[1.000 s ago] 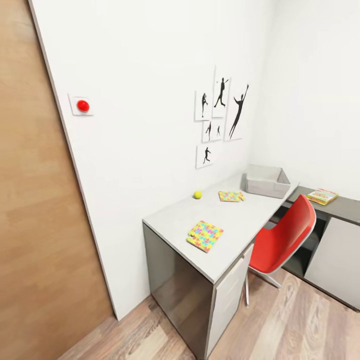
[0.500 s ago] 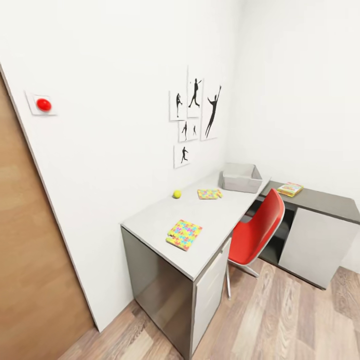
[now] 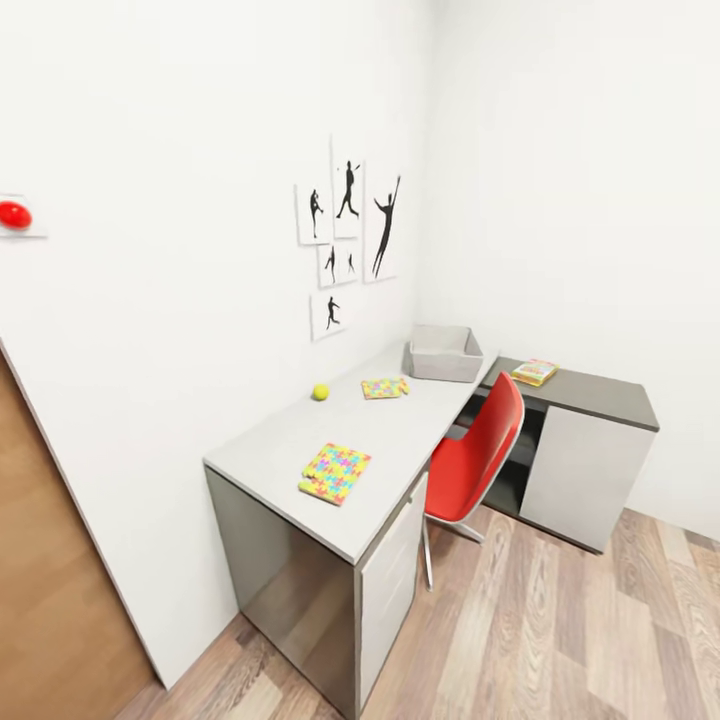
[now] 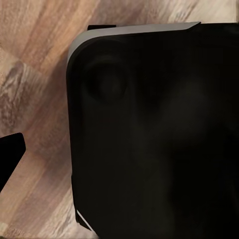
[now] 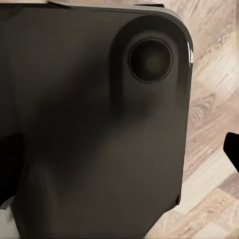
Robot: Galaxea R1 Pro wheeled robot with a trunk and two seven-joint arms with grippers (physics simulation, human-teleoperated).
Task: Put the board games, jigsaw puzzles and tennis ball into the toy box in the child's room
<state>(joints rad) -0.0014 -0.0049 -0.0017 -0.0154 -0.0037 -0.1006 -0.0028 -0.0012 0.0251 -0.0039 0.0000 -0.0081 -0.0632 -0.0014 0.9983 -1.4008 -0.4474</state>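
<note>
The table [image 3: 400, 432] with its pale grey top runs along the left wall in the head view. A multicoloured jigsaw puzzle [image 3: 334, 473] lies near its front end, and a second one [image 3: 384, 388] lies further back. Left of that second puzzle, near the wall, rests the small yellow-green tennis ball [image 3: 320, 392]. At the far end stands the light grey toy box [image 3: 440, 368], looking empty from here. One board game [image 3: 535, 372] lies on the dark-topped section right of the box. The bed is out of view. Each wrist view shows a dark tip at its edge over wood floor.
A red chair [image 3: 475, 455] stands close against the table's right side. A low cabinet [image 3: 590, 455] with a dark top fills the far corner. A red wall button [image 3: 14, 214] and a wooden door [image 3: 50, 590] are at the left. Wood floor lies open at the right.
The whole head view has swung to the right, so the camera moved. The door and button slid toward the left edge. Nothing on the table has shifted.
</note>
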